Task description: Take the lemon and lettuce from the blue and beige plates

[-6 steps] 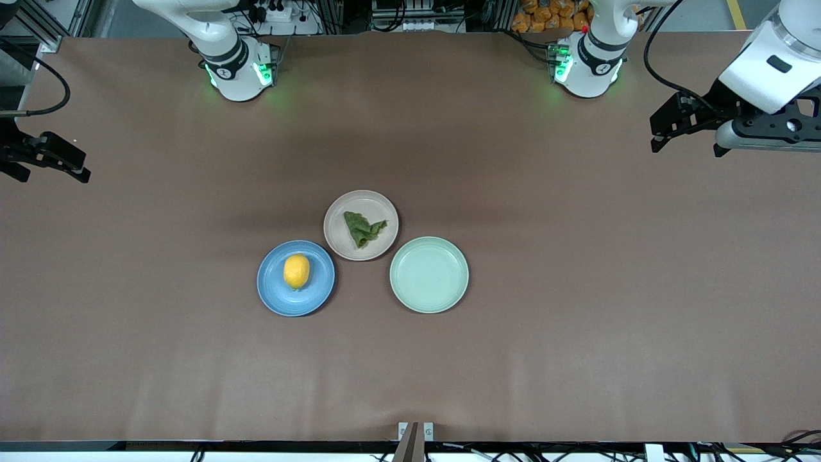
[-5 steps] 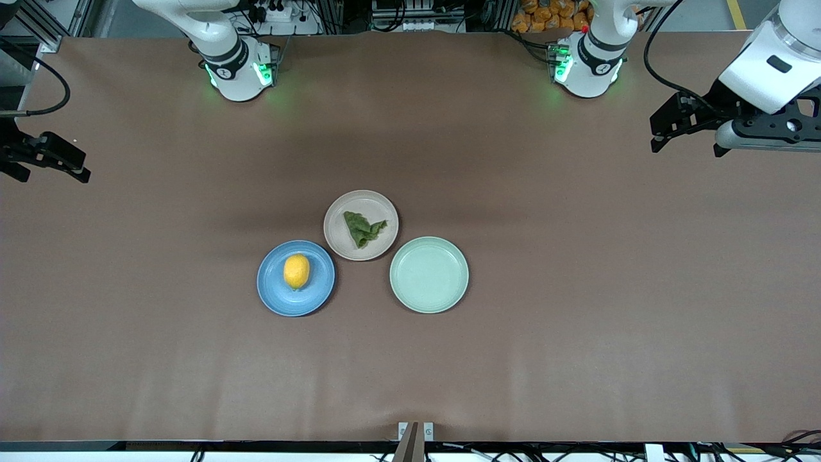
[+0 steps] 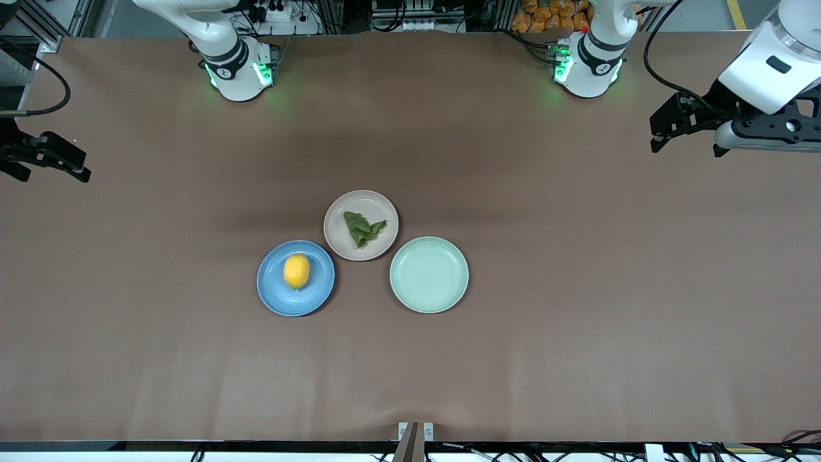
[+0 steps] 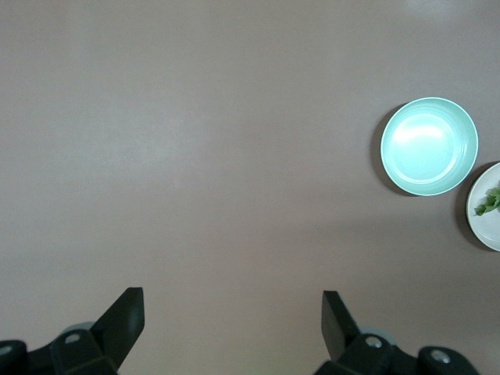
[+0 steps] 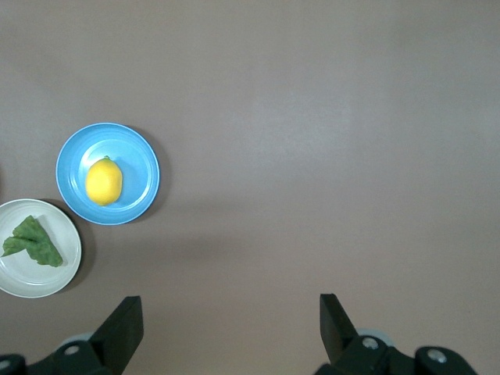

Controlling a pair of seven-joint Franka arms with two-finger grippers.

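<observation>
The brown table fills nearly the whole front view. My two arms wait high at its ends: my left tool at the upper right edge of the frame, my right tool at the upper left edge. Both tools stand spread wide and carry nothing; in each wrist view the two dark fingers sit far apart at the bottom of the picture with bare table between them.

Three round rimmed plates cluster just below the middle of the front frame. The mint-green plate lies lower right of the group and holds nothing. The beige plate, pale and pinkish, lies uppermost. The blue plate, mid-blue, lies lower left, its rim almost touching the beige one.

The lettuce lies on the beige plate, a wrinkled dark green leaf, roughly triangular. The lemon lies at the centre of the blue plate, a small oval, bright yellow fruit, standing lengthwise up the frame.
</observation>
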